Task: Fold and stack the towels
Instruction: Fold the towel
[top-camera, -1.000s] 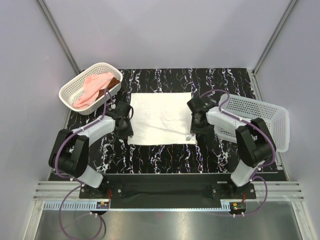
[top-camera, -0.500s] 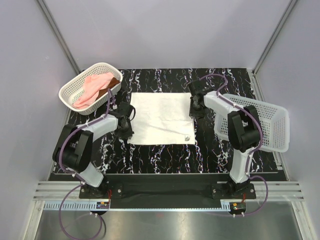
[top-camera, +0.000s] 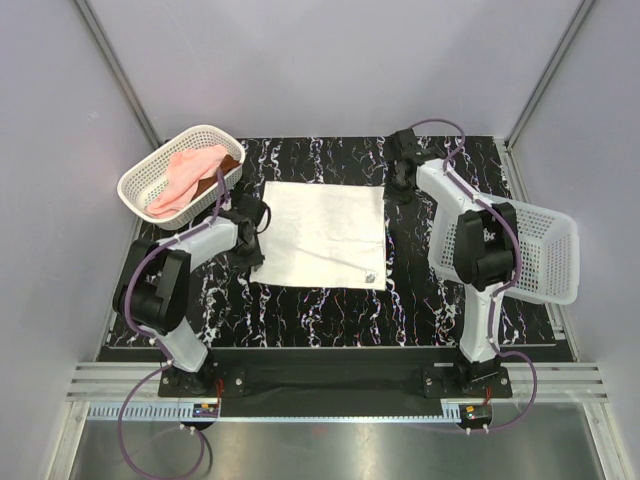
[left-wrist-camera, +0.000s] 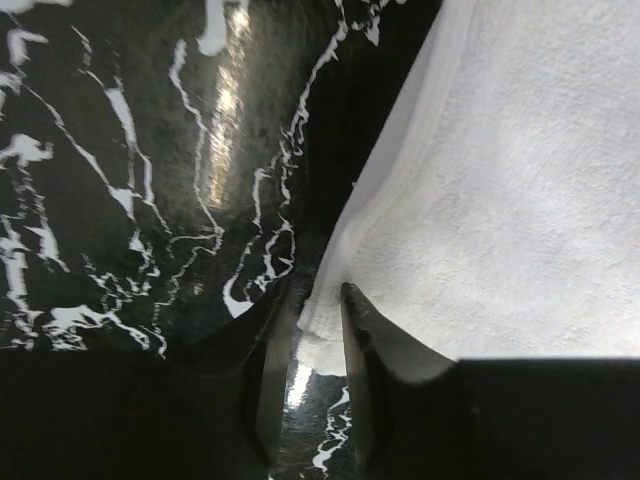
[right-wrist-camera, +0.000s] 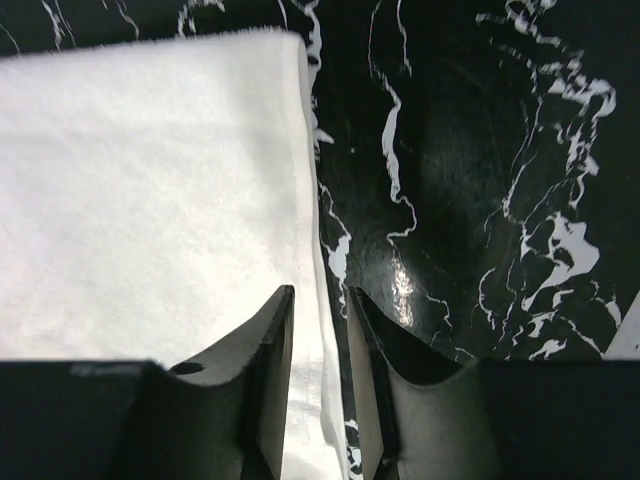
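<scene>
A white towel (top-camera: 320, 230) lies spread flat in the middle of the black marble table. My left gripper (top-camera: 252, 240) is at the towel's left edge. In the left wrist view its jaws (left-wrist-camera: 318, 300) stand nearly closed, with a bit of the towel's hem (left-wrist-camera: 500, 180) loose between them. My right gripper (top-camera: 397, 190) is at the towel's right edge, close to the far right corner. In the right wrist view its jaws (right-wrist-camera: 320, 295) stand narrow astride the right hem of the towel (right-wrist-camera: 150, 180). A pink towel (top-camera: 185, 175) lies in the left basket.
A white basket (top-camera: 135, 180) at the far left holds the pink towel and something dark. A larger white basket (top-camera: 545, 255) stands at the right, beside the right arm. A small tag (top-camera: 371, 276) shows at the towel's near right corner.
My right gripper has slid along the towel's right edge from the near right corner to near the far right corner. My left gripper has moved a little farther along the left edge. The towel has shifted slightly.
</scene>
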